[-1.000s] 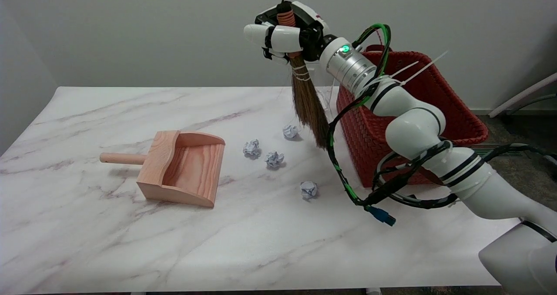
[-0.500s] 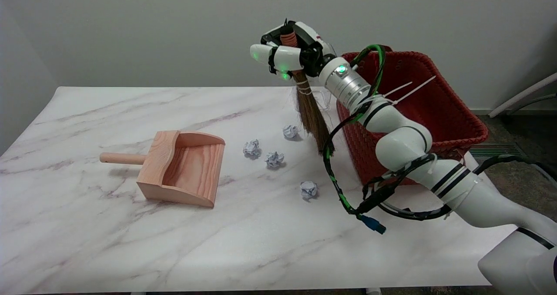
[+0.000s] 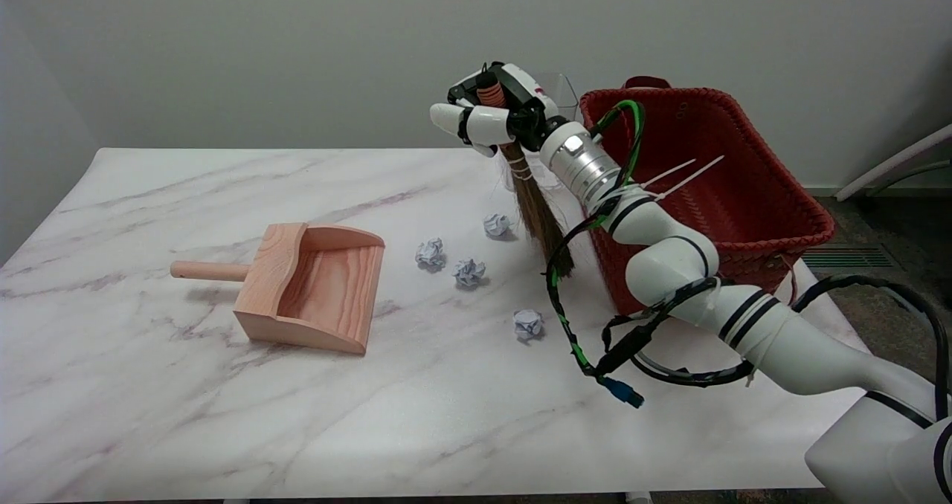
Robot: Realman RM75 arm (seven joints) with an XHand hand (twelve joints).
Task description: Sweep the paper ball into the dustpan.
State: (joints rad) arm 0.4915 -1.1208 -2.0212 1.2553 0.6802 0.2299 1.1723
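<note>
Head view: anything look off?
Only four crumpled paper balls strewn on the marble table, outside the wooden dustpan. The right robot hand holds the straw hand broom.

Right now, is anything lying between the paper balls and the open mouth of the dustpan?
Nothing visible does. The dustpan faces right with bare marble in front of it, and the nearest paper ball lies just beyond that gap. The right hand holds the broom to the right of all four balls.
</note>
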